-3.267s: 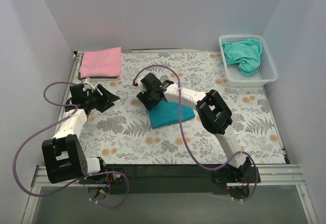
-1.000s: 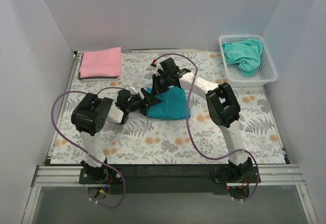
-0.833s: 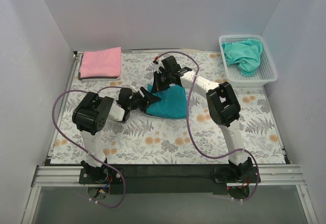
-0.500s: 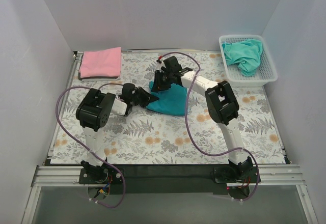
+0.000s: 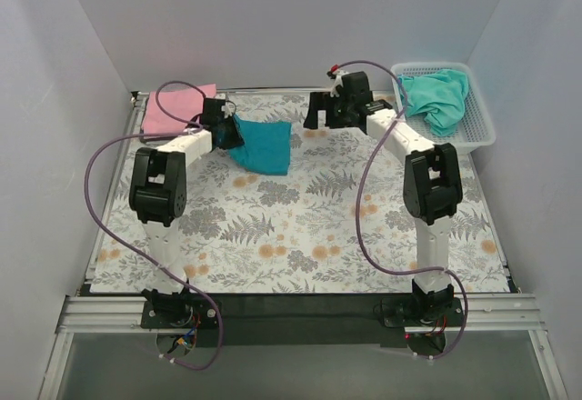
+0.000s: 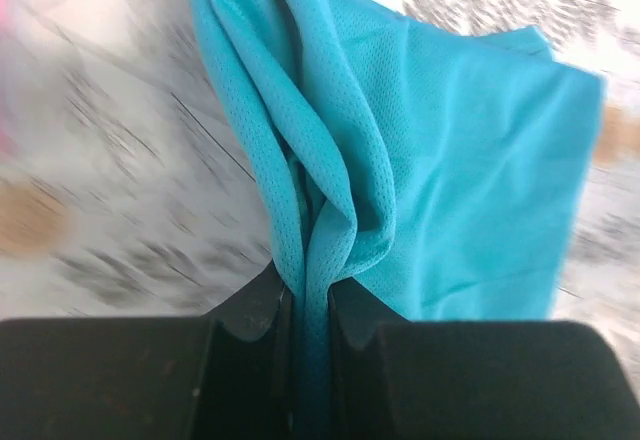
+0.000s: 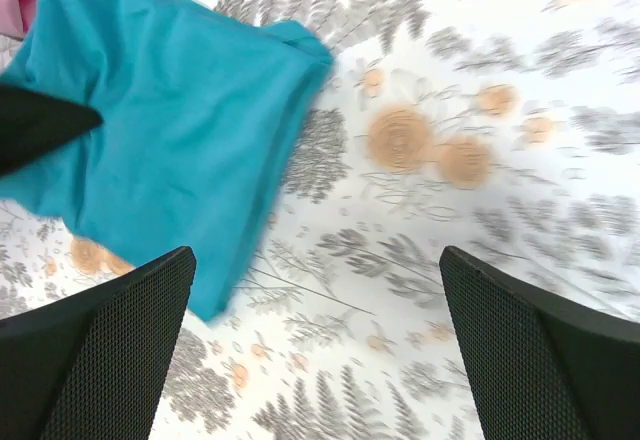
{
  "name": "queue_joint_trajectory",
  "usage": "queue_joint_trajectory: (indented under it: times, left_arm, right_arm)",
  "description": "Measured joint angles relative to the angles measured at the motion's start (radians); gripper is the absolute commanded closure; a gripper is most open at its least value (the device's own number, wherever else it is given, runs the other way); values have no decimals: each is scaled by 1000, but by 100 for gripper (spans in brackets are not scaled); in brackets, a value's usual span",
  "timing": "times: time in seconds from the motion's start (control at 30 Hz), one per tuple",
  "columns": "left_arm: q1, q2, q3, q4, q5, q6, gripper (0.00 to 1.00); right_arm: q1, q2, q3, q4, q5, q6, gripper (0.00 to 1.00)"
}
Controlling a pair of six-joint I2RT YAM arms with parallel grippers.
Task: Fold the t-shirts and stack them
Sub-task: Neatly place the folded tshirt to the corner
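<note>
The deep teal-blue t-shirt [image 5: 262,145], folded, hangs from my left gripper [image 5: 225,134] near the far left of the table, right next to the folded pink t-shirt [image 5: 175,110]. In the left wrist view the jaws are shut on a bunched edge of the teal-blue t-shirt [image 6: 420,170]. My right gripper [image 5: 316,111] is open and empty at the far middle of the table, right of the teal-blue shirt [image 7: 160,130]. The paler aqua-green t-shirt [image 5: 438,96] lies crumpled in the basket.
The white mesh basket [image 5: 480,116] stands at the far right corner. The grey floral table covering [image 5: 300,227] spreads over the table. White walls close in the left, back and right sides. Purple cables loop off both arms.
My left gripper has carried the teal-blue t-shirt from the table's middle to the far left beside the pink shirt. My right gripper has let go of it and swung right toward the basket.
</note>
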Motion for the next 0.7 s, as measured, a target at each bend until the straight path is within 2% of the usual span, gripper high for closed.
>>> queue_joint_trajectory:
  times: [0.17, 0.3, 0.47, 0.7]
  left_arm:
    - [15, 110, 199, -106, -92, 214, 84]
    - [15, 185, 333, -172, -126, 330, 82]
    - [19, 254, 486, -208, -152, 411, 82]
    - [47, 289, 618, -218, -180, 489, 83]
  right_arm:
    - [-50, -119, -68, 6, 6, -77, 2]
    - [-50, -161, -116, 8, -6, -113, 2]
    - [-45, -161, -150, 0, -23, -135, 2]
    - [-44, -161, -154, -1, -37, -151, 2]
